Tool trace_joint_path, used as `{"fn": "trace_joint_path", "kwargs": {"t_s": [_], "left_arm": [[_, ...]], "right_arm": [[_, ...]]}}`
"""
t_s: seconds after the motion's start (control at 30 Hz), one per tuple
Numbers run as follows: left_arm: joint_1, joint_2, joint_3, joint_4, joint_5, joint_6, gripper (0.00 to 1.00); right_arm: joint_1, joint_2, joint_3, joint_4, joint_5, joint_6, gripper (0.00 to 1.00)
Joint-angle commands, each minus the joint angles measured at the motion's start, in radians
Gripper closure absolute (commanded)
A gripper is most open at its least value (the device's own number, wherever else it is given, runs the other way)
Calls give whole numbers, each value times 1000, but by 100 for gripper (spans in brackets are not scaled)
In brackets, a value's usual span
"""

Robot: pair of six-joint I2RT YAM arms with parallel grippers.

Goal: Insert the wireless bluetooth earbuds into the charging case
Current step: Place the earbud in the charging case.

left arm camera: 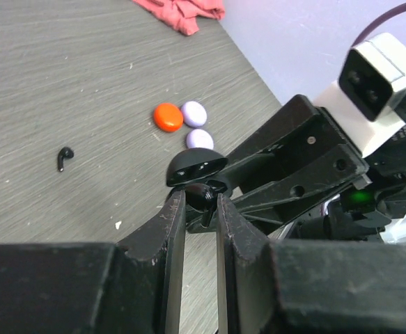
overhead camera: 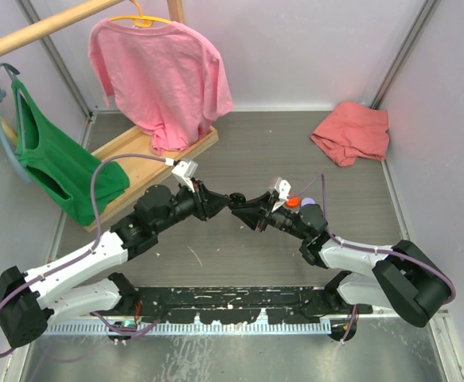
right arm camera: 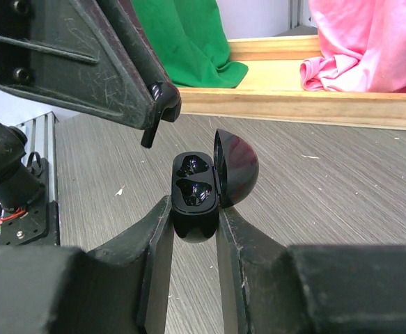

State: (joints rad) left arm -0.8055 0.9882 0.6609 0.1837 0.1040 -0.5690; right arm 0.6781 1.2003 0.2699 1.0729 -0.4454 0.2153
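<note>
Over grey wood-grain tabletop (overhead camera: 239, 159), clamping open charging case (right arm camera: 192, 186) in right gripper (right arm camera: 193, 207), showing two empty wells. Pinching black earbud (left arm camera: 205, 197) in left gripper (left arm camera: 196, 203), hovering just beside case. Likely needing stem lined up with a well, slow lowering, letting go only once seated. Leaving second earbud (left arm camera: 64, 158) lying on table.

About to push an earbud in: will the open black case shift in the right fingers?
Probably a little. The black case looks glossy and rounded, pinched only at its lower body by the right fingers, so it may twist or slide under a push. Its lid stands open on a hinge and could likely swing if bumped.
</note>
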Motion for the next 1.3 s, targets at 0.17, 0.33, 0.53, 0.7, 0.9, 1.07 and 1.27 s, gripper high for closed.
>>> {"fn": "trace_joint_path", "kwargs": {"t_s": [0.17,0.33,0.53,0.7,0.9,1.07,1.27], "left_arm": [[-70,5,-9,187,-82,63,87],[-96,27,-9,206,-111,84,87],[-112,47,-20,251,-152,90,87],[-123,62,-21,283,-168,93,87],[-132,64,-23,306,-187,103,87],[-133,66,-26,320,-197,113,86],[-134,74,-26,326,-204,127,86]], "right_arm": [[18,-4,33,114,33,-25,98],[25,1,14,174,39,-59,97],[29,-6,12,185,39,-85,98],[31,-5,15,179,39,-94,98],[32,-5,14,171,42,-105,98],[33,-7,14,167,41,-110,98],[35,-11,14,164,42,-111,98]]}}
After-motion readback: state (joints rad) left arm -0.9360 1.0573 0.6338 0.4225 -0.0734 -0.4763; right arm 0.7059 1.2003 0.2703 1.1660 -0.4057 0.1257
